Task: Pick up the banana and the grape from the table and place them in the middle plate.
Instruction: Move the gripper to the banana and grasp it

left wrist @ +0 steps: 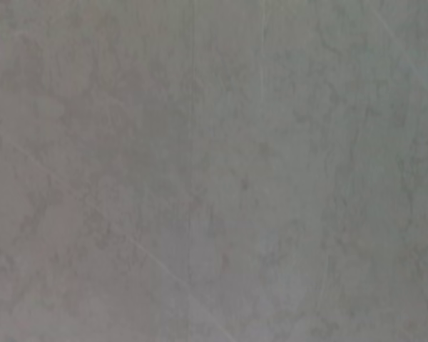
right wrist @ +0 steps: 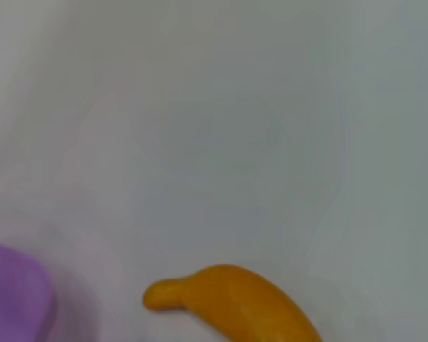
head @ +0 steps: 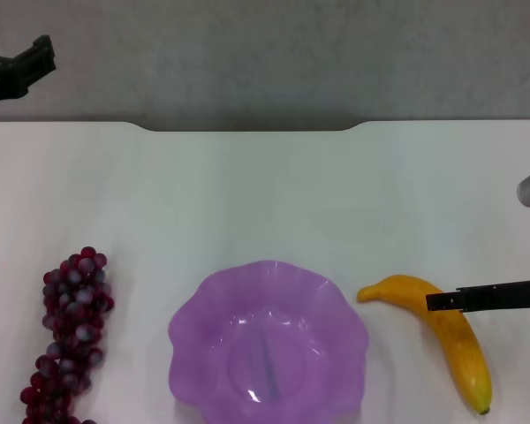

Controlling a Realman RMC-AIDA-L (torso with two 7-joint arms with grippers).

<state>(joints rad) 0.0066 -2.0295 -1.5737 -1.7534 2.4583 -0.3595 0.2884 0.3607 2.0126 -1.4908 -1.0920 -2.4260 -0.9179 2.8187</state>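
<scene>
Here, from the head view, you see the banana (head: 442, 331) lying on the table (head: 265, 194) just right of the middle plate (head: 267, 340), with the right gripper (head: 477, 299) reaching in over it; whether it is open you cannot tell. The grape (head: 71, 331) lies left of the plate. The left gripper (head: 18, 69) sits parked far left, its state unclear. The left wrist view shows only grey surface. In the right wrist view, the banana (right wrist: 235, 303) lies beside the plate (right wrist: 14, 296).

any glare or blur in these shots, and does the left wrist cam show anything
Head view: sharp; pale highlights glint inside the middle plate, and the right gripper crosses over the banana. Right wrist view: soft, the banana's edges fuzzy. Left wrist view: only a mottled grey surface, no object.
</scene>
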